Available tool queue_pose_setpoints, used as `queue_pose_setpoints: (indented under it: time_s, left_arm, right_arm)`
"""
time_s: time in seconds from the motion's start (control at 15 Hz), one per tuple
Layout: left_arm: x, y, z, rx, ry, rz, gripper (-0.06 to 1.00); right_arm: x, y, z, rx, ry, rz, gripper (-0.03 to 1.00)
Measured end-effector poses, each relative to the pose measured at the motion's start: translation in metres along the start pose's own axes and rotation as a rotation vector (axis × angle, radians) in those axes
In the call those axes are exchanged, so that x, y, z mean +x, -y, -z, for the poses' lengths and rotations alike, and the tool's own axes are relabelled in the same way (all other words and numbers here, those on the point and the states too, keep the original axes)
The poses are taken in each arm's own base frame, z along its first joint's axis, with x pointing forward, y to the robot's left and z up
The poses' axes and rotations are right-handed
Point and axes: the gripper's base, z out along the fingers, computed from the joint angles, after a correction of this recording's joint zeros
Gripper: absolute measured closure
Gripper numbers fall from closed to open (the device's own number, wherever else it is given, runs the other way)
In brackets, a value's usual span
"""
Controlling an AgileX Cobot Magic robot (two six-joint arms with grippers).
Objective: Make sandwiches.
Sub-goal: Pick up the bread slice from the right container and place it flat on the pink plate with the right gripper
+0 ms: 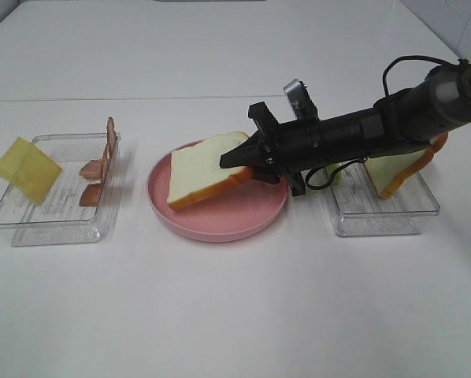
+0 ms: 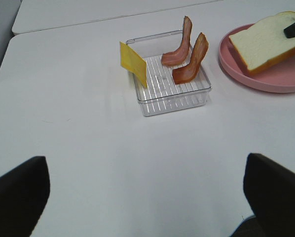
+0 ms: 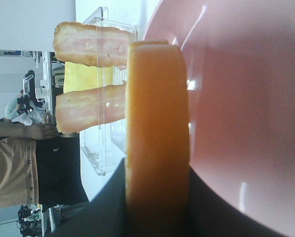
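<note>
Sandwiches as such are out of view; only loose ingredients show. My right gripper [image 1: 239,157] is shut on one edge of a white bread slice [image 1: 208,167] and holds it tilted, its far edge resting on the round pink plate [image 1: 220,230]. The right wrist view shows the slice's tan crust [image 3: 157,138] edge-on between the dark fingers [image 3: 103,212], with the plate [image 3: 236,98] behind. My left gripper [image 2: 147,197] is open above bare table, nothing between its fingers [image 2: 17,192]. It is not seen in the high view.
A clear tray [image 1: 54,228] at the left holds bacon strips [image 1: 101,165] and a yellow cheese square [image 1: 27,169] leaning on its rim. Another clear tray [image 1: 377,220] at the right holds a second bread slice [image 1: 401,169] and green lettuce [image 1: 334,173].
</note>
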Motion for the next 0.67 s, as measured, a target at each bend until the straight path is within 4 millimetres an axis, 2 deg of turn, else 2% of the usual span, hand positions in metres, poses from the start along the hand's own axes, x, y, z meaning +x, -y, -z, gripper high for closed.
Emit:
queue_pose_setpoints:
  time_s: [0.13, 0.33, 0.67]
  left_arm:
    - [0.0, 0.0, 0.0, 0.0, 0.0, 0.0, -0.05]
    - [0.0, 0.0, 0.0, 0.0, 0.0, 0.0, -0.05]
    - [0.0, 0.0, 0.0, 0.0, 0.0, 0.0, -0.05]
  right_arm:
    - [0.0001, -0.0001, 0.0, -0.002, -0.001, 0.0, 0.68]
    - [0.0002, -0.0002, 0.0, -0.002, -0.002, 0.0, 0.46]
    - [0.0014, -0.0018, 0.0, -0.02, -0.015, 0.0, 0.39]
